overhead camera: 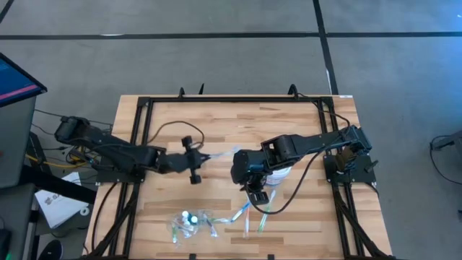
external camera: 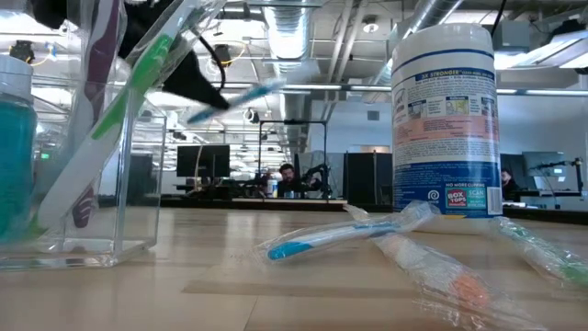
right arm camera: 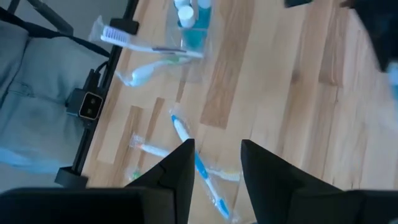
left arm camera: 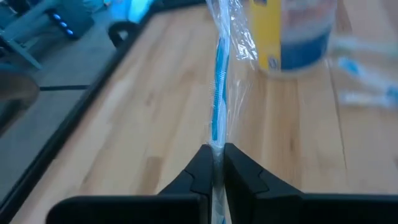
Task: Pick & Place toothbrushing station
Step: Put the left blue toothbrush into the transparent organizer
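Note:
My left gripper [overhead camera: 202,157] is shut on a blue toothbrush in a clear wrapper [overhead camera: 225,152], held above the table's middle; it also shows in the left wrist view [left arm camera: 219,81] and high up in the low view [external camera: 234,96]. My right gripper [overhead camera: 257,195] hangs open and empty above several wrapped toothbrushes [overhead camera: 247,213] that lie flat on the table near its front edge. A blue one [right arm camera: 200,167] lies right below its fingers. A clear holder [overhead camera: 189,221] at the front holds blue white-capped bottles [right arm camera: 191,23] and a green toothbrush [external camera: 138,78] leaning against its wall. My left gripper pinches the wrapped blue toothbrush at one end [left arm camera: 216,144] between its two fingers. The fingers slant down from the table's left and lie along the brush. The brush sticks out past the fingertips toward the table's right, lifted clear of the table.
A white wipes canister [overhead camera: 279,173] stands upright under my right arm, close behind the loose toothbrushes; it also shows in the low view [external camera: 445,119]. A black frame [overhead camera: 137,144] runs round the table. Bare wood lies at the table's far half.

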Motion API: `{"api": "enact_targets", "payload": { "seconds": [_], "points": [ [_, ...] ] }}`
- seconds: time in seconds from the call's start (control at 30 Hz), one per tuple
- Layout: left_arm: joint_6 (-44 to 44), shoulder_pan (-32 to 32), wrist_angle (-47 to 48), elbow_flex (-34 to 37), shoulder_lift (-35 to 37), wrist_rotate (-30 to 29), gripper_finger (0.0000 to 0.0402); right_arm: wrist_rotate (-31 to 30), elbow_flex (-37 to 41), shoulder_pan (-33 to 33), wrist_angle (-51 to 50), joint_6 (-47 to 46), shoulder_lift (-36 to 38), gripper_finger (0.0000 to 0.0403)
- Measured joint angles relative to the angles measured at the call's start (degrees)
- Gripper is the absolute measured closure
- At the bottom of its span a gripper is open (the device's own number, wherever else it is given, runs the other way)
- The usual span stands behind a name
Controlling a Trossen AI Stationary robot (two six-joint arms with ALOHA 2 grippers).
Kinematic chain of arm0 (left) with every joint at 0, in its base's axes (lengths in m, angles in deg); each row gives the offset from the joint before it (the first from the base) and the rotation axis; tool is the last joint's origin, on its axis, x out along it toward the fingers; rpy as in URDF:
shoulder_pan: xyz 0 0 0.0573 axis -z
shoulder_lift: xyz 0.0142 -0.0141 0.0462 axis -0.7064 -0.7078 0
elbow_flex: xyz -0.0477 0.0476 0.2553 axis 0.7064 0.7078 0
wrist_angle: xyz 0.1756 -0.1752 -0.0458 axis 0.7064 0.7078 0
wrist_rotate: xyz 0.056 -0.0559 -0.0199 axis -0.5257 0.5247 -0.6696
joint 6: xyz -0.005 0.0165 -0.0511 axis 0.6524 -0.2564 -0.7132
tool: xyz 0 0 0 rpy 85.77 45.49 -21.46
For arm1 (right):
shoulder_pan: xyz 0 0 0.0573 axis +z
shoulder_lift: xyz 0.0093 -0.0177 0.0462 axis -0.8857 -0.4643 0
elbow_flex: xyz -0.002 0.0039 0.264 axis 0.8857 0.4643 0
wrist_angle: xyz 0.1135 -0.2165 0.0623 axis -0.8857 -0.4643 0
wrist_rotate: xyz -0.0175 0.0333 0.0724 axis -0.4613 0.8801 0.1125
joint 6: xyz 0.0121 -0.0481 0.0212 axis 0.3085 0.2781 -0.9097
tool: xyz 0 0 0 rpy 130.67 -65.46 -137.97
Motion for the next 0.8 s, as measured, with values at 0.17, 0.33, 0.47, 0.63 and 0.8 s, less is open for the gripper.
{"api": "enact_targets", "payload": {
  "seconds": [0.17,0.33,0.47,0.63,0.8],
  "points": [
    [-3.06,-0.21,-0.05,-0.03,5.80,-0.57,0.0392,-0.17,0.00,0.01,3.31,1.27,0.00,0.0281],
    [-4.71,1.13,-0.02,-0.05,10.10,-0.60,0.0392,-3.25,0.00,0.23,7.35,2.50,0.00,0.0281],
    [-5.99,3.84,-0.14,-0.05,12.05,-2.63,0.0392,-4.61,0.00,0.25,10.30,2.98,0.00,0.0281],
    [-6.00,8.81,-0.67,-0.05,13.28,-9.09,0.0392,-4.87,0.00,0.23,15.39,3.86,-0.02,0.0281],
    [-4.22,14.34,-3.24,-0.05,13.44,-15.56,0.0392,-4.92,0.01,0.18,17.55,5.90,-0.02,0.0281]
  ]
}}
